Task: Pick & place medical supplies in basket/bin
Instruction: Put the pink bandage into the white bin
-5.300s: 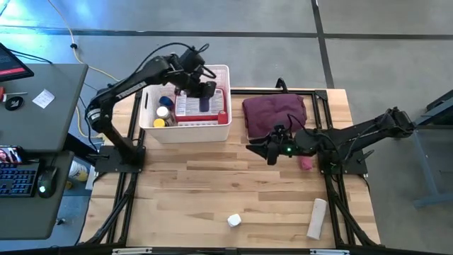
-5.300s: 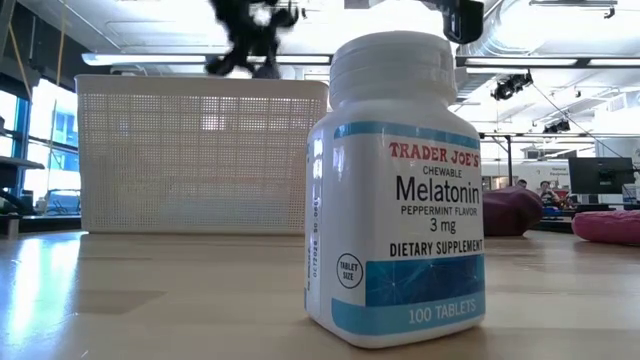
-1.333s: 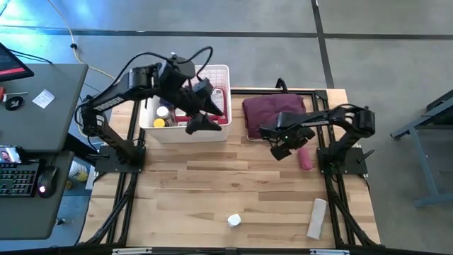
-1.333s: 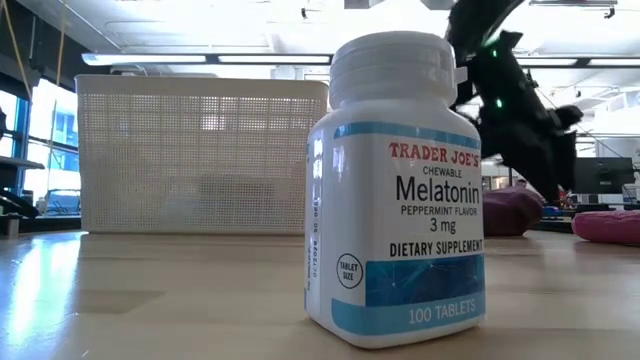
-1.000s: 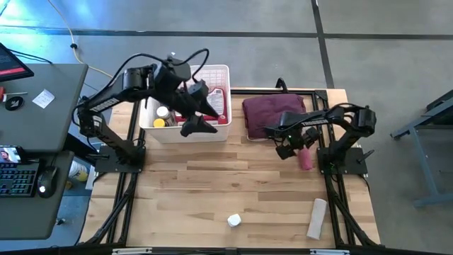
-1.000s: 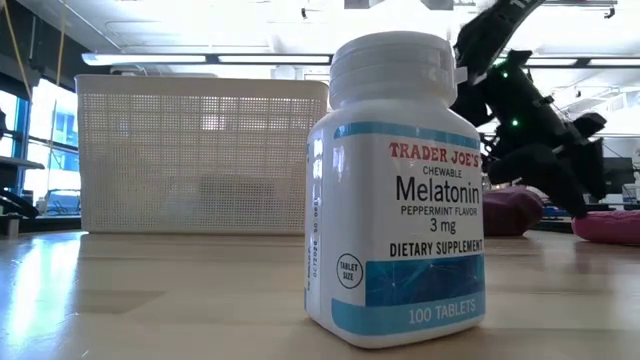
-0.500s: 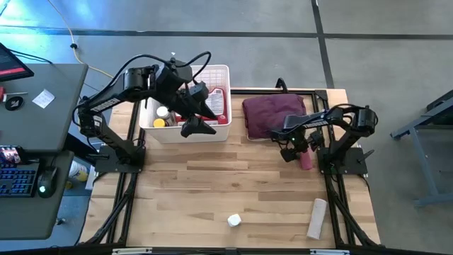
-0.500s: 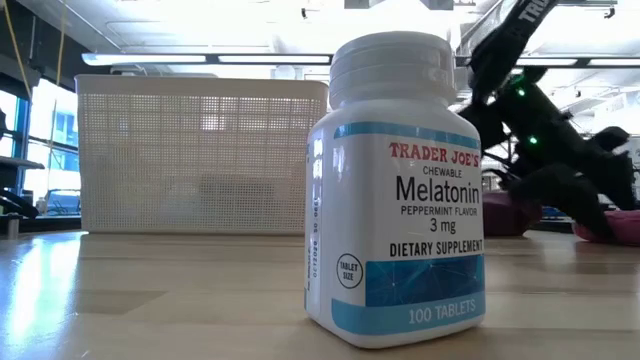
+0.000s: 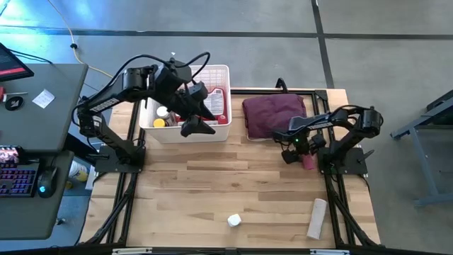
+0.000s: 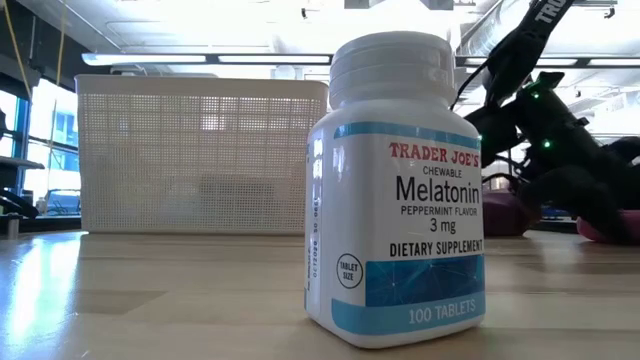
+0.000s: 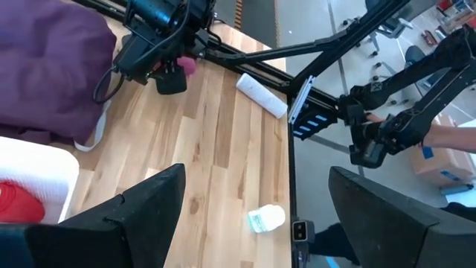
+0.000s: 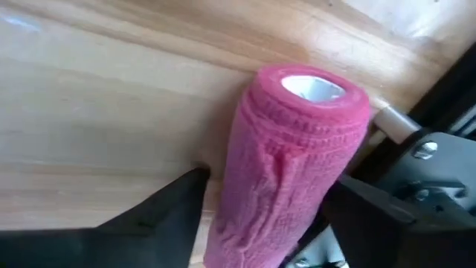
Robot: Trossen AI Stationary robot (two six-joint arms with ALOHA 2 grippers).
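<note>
A: Where is the right claw (image 9: 303, 154)?

B: Low at the right side of the wooden plank counter (image 9: 212, 184), just in front of the maroon cloth (image 9: 274, 113). Its dark fingers are spread, one on each side of the pink roll (image 12: 290, 164), not yet pressed against it. The roll is a crinkled, woven cylinder with a pale hollow core, lying on the wood beside the black frame.

A: And the left claw (image 9: 192, 127)?

B: It hangs over the near rim of the basket (image 9: 225, 78), released, with nothing between its fingers.

A: What is the basket like?

B: White plastic, rectangular, with fine lattice walls. A flat red case (image 9: 212, 92) and small bottles lie inside.

A: Anything loose?

B: A white tube (image 9: 316, 217) lies near the front right corner. A squat white pill bottle (image 10: 398, 190) with a ribbed cap stands at the front centre.
</note>
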